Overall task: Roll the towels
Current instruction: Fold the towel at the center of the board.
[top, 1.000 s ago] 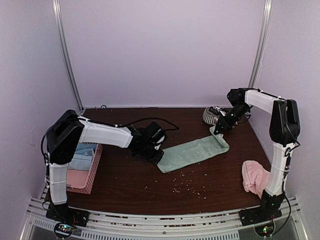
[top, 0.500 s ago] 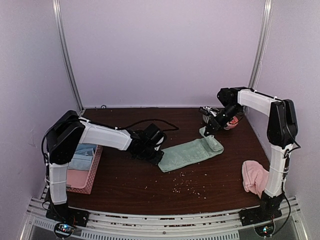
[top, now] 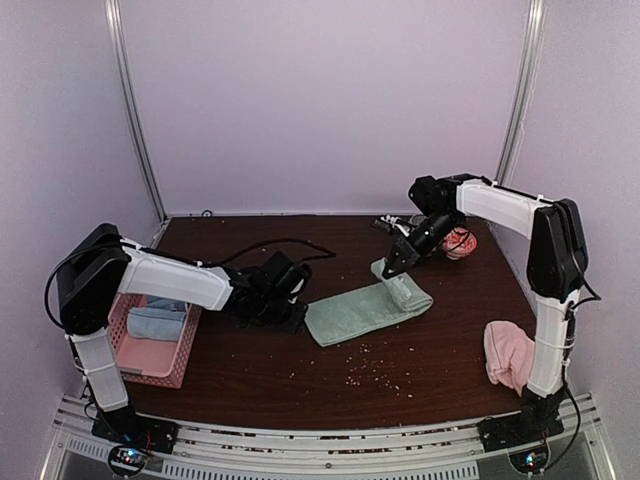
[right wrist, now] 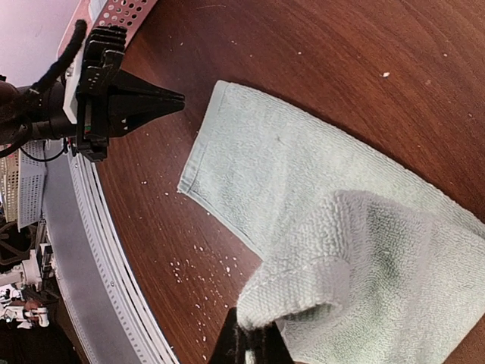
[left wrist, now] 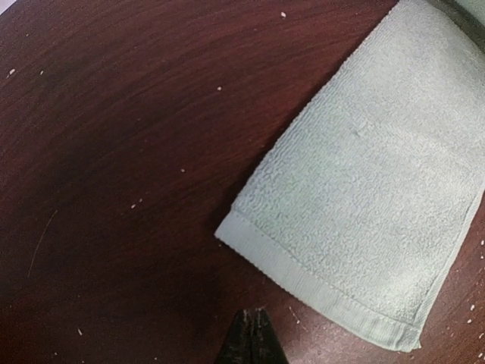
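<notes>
The pale mint green towel (top: 350, 313) lies flat mid-table, its right end lifted and folded back over itself. My right gripper (top: 388, 268) is shut on that folded end; the right wrist view shows the jaws (right wrist: 250, 335) pinching the curled hem of the towel (right wrist: 303, 167). My left gripper (top: 297, 318) is shut and empty just off the towel's left hem, not touching it; the left wrist view shows its tips (left wrist: 252, 312) short of the towel (left wrist: 371, 189). It also shows in the right wrist view (right wrist: 180, 97). The light pink towel (top: 510, 355) lies crumpled at the right edge.
A pink basket (top: 175, 365) with a pale blue cloth and a pink cloth stands at the left. A mug (top: 460, 243) sits at the back right. Pale crumbs (top: 365, 375) are scattered on the table in front of the towel. A black cable runs behind the left arm.
My right gripper has carried the mint towel's right end leftward, folding it over. My left gripper has drawn back left, off the towel's left end.
</notes>
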Controlling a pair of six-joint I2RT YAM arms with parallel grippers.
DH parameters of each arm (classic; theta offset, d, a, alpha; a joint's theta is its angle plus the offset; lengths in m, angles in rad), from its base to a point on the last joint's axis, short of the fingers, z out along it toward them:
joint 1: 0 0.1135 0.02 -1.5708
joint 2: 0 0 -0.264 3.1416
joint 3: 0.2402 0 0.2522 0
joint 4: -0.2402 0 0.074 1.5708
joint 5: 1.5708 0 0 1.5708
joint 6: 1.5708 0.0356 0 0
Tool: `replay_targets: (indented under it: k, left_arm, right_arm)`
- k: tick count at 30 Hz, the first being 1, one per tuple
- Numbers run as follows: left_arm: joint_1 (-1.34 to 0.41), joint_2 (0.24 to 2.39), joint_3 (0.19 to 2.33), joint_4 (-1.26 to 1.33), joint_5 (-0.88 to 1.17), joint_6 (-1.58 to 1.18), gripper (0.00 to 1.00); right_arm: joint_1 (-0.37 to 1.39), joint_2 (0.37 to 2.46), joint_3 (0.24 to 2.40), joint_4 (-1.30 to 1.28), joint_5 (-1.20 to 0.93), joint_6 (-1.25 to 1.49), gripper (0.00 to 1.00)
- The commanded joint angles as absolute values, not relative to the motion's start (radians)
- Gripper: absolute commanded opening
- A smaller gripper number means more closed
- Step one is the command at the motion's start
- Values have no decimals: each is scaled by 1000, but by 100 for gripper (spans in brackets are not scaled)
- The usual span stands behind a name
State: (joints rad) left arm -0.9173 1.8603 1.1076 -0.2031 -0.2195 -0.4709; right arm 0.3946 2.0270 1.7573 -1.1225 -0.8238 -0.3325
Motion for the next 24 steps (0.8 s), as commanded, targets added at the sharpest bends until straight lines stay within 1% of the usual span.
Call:
replay_targets:
  k: [1, 11, 18, 24]
  left_arm:
    - [-911, 1828, 1053, -156, -224, -541, 0]
    - [-902, 1809, 934, -25, -81, -660, 0]
    - [-891, 1819, 932, -14, -51, -657, 0]
    - [-883, 1826, 918, 23, -14, -679, 0]
  right_arm:
    - [439, 2010, 1781, -1083, -843, -290, 0]
    - [498, 2049, 1770, -973, -824, -169, 0]
    - [526, 2080, 1740, -821, -794, -33, 0]
    - [558, 2128, 1758, -818, -830, -14, 0]
